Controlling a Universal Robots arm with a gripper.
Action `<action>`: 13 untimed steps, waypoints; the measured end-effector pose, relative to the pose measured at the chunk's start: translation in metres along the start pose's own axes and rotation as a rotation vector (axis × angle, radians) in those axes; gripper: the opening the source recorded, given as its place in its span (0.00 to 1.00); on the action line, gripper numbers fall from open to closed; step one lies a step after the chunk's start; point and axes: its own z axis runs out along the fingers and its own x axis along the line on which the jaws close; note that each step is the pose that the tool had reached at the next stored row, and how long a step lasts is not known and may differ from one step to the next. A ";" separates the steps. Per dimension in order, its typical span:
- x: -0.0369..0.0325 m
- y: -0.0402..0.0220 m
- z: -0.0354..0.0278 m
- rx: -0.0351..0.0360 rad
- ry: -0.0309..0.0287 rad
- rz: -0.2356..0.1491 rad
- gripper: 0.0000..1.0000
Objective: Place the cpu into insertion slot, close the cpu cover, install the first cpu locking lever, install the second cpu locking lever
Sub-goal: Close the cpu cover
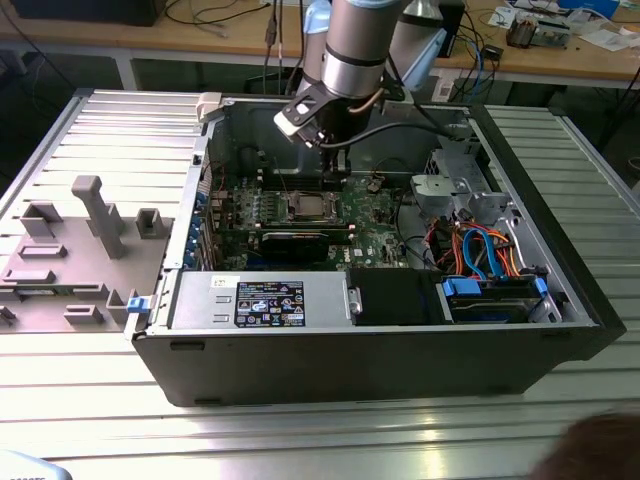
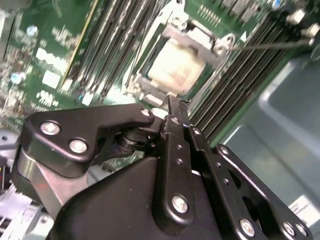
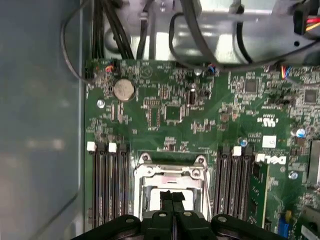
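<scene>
The cpu (image 2: 172, 67), a pale silvery square, lies in the insertion slot (image 2: 142, 92) on the green board (image 1: 375, 215). The cpu cover (image 2: 200, 37) lies as a metal frame around the chip, which shows through its cut-out. A thin metal lever rod (image 2: 270, 45) slants away from one corner of the frame. My gripper (image 2: 176, 102) hangs just above the slot's edge, fingers pressed together and empty. In the first wrist view the gripper (image 3: 172, 194) sits over the cover (image 3: 170, 171). The exterior view has the gripper (image 1: 337, 165) above and behind the cpu (image 1: 306, 208).
Black memory slots (image 3: 107, 185) flank the socket on both sides. A coin battery (image 3: 124, 90) and black cables (image 3: 200, 40) lie further along the board. The case wall (image 1: 350, 350), power supply (image 1: 265, 300) and drive bay (image 1: 490, 290) surround the board. A grey fixture (image 1: 90, 235) stands outside the case.
</scene>
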 end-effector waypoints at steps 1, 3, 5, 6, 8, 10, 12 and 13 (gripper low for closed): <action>-0.0001 -0.0025 0.0020 -0.0001 0.0017 0.000 0.11; -0.0001 -0.0054 0.0049 -0.0002 0.0041 0.000 0.11; -0.0002 -0.0064 0.0085 -0.0002 0.0050 -0.001 0.11; -0.0003 -0.0064 0.0110 -0.0002 0.0051 -0.001 0.11; -0.0003 -0.0063 0.0139 -0.0002 0.0052 -0.001 0.11; -0.0005 -0.0060 0.0175 -0.0002 0.0051 -0.001 0.11; -0.0005 -0.0058 0.0204 -0.0002 0.0051 -0.001 0.11; -0.0006 -0.0057 0.0217 -0.0002 0.0051 -0.001 0.11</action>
